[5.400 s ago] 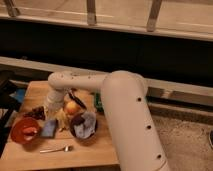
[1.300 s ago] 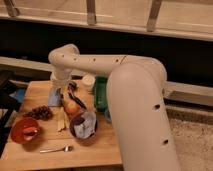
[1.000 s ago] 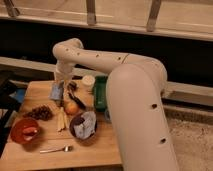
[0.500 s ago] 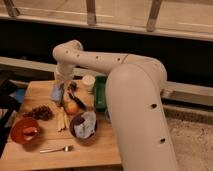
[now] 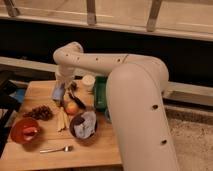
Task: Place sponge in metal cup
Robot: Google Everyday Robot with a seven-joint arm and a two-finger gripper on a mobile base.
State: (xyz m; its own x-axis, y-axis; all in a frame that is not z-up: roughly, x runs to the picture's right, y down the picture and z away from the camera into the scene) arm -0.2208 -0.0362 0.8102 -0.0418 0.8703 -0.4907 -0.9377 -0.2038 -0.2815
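My gripper (image 5: 59,89) hangs from the bent white arm over the back left part of the wooden table (image 5: 107,150). It is shut on the sponge (image 5: 58,93), a small light blue pad held well above the tabletop. The metal cup (image 5: 88,81), a short pale cylinder, stands upright a short way to the right of the gripper, apart from it.
A red bowl (image 5: 25,131) sits front left, with a dark bowl holding a lilac cloth (image 5: 84,125) mid-front. Grapes (image 5: 41,112), an orange fruit (image 5: 72,107), pale sticks (image 5: 61,120), a fork (image 5: 55,149) and a green container (image 5: 100,92) crowd the table. My arm's big white body covers the right side.
Over the last second my arm and the sponge shift slightly. Several seconds ago the gripper was low near the front left of the table; it now holds the sponge higher and farther back.
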